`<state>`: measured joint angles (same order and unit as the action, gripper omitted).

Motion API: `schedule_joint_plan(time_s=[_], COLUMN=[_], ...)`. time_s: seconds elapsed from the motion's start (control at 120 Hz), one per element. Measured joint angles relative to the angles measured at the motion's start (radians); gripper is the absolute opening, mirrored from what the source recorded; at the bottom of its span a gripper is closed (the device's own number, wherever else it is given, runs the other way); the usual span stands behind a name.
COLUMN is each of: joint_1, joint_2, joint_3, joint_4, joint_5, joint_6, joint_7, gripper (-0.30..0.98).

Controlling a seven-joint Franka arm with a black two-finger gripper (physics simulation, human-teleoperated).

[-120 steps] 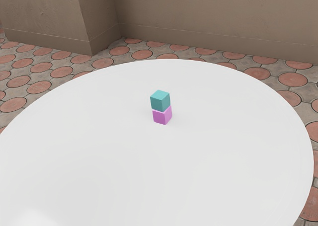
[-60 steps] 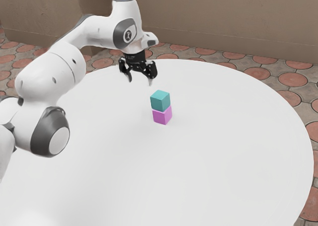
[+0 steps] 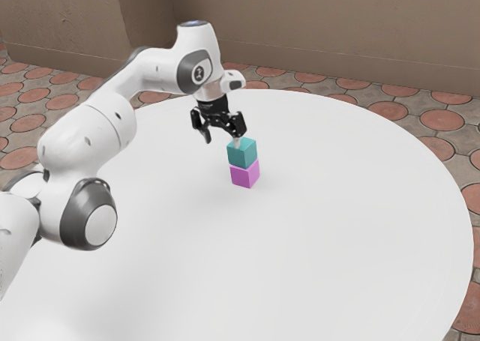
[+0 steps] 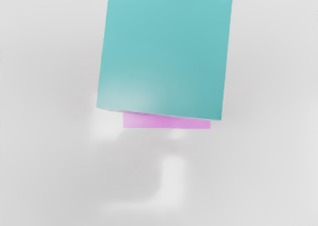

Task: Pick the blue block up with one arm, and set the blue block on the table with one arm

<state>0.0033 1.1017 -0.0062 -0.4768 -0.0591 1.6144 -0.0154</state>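
Observation:
The black gripper (image 3: 222, 140) stands open in the exterior view, just above and on the left of the stacked blocks. One fingertip overlaps the top corner of the teal-blue block (image 3: 241, 155); whether they touch I cannot tell. That block rests on a pink-purple block (image 3: 244, 175), which sits on the round white table (image 3: 315, 236). In the wrist view the blue block (image 4: 164, 57) is large and close under my hand, with a strip of the pink block (image 4: 166, 121) showing past its edge.
The white arm reaches over the exterior view's left part of the table. Behind the table's curved far edge lie a tiled floor (image 3: 442, 121) and a brown wall (image 3: 322, 26).
The arm was out of the exterior view at first, then came in from the left. Since then my open gripper has moved down and rightward, closer to the blocks, which have not moved.

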Motion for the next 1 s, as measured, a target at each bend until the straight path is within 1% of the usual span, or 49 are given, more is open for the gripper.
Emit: schedule_joint_plan(time_s=[0.117, 0.208, 0.333, 0.483, 0.567, 0.683, 0.825, 1.0], joint_1=[-0.016, -0.028, -0.034, -0.035, -0.035, -0.034, -0.031, -0.026], joint_2=[0.048, 0.094, 0.132, 0.144, 0.145, 0.149, 0.163, 0.175], joint_3=[-0.002, -0.007, -0.008, -0.006, -0.009, -0.01, -0.011, -0.011], joint_4=[0.089, 0.126, 0.149, 0.151, 0.151, 0.149, 0.147, 0.144], joint_5=[0.025, 0.041, 0.063, 0.079, 0.077, 0.053, 0.034, 0.026], joint_6=[0.018, 0.057, 0.128, 0.227, 0.27, 0.302, 0.314, 0.318], joint_7=[0.004, 0.011, 0.032, 0.059, 0.07, 0.079, 0.088, 0.097], gripper=[0.69, 0.69, 0.69, 0.69, 0.69, 0.69, 0.69, 0.69])
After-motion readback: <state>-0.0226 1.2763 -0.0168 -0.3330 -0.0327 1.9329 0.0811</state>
